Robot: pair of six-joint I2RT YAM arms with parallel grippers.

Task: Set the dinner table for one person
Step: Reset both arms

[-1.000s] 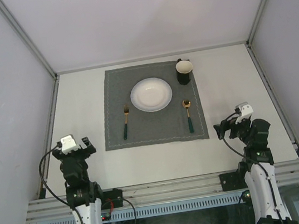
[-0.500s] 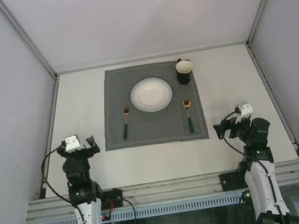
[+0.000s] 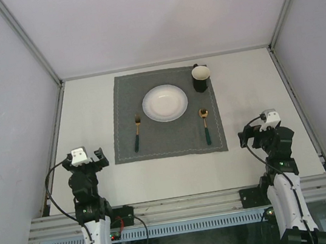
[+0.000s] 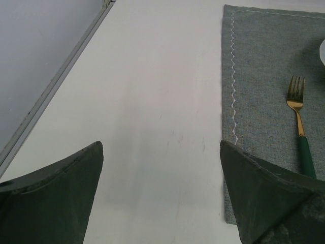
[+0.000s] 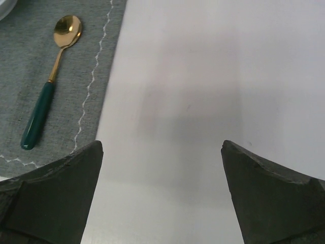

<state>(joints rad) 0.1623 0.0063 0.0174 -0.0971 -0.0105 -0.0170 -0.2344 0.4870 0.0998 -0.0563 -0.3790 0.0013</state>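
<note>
off-white, matte and flat: the dinner table, a plain rectangle edged by thin aluminium rails, spans the enclosure floor and carries everything below.

- left gripper: dark, hard, wedge-shaped fingers, spread wide and holding nothing. it hangs over bare tabletop near its base, just left of the mat's near corner.
- mat: square grey woven cloth, coarse weave, white wavy stitching along the border. it lies flat mid-table, toward the far side.
- fork: gold metal tines and neck, dark green handle. it is on the mat left of the plate, tines pointing away.
- plate: round, white, glossy, shallow. it sits on the mat's far half.
- spoon: gold bowl, dark green handle. it is on the mat right of the plate.
- cup: round, dark outside, pale inside. it stands at the mat's far right corner.
- right gripper: same dark wedges, spread wide, empty, over bare tabletop right of the mat.

status, as judged: the setting for one looks laid, and neither arm carries anything. nothing appears left to do, unless a knife or napkin is wanted, and none is in view.
</note>
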